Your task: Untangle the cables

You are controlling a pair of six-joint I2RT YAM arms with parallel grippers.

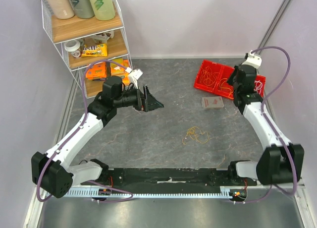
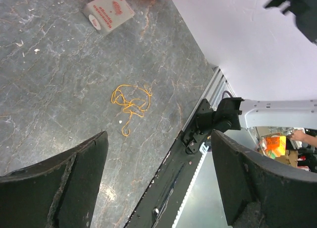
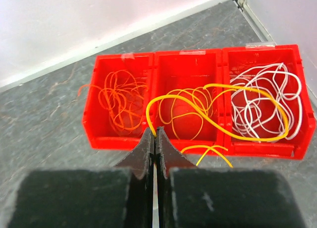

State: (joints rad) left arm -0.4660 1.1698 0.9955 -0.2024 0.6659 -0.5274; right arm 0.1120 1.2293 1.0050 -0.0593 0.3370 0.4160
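Top external view, first query: where are the tangled cables (image 1: pixel 195 135) recorded?

Reply: They are noted lying on the tabletop (image 1: pixel 163 143), between the two arms and well apart from the red bin (image 3: pixel 188 53). A compact orange-yellow clump is observed; no marked long axis can be made out.

Second query: how is each end effector found?

Reply: The left end effector (image 1: pixel 152 100) is seen spread wide with nothing held. The clump is placed to its right and toward the arm bases. The right end effector (image 3: pixel 155 134) is found pinched shut on a yellow cable (image 3: pixel 257 138), which is looped across the middle compartment into the one holding white cables (image 3: pixel 257 99).

Third query: which arm is judged better placed?

Reply: Neither is clearly nearer. The left is judged favoured, being unoccupied.
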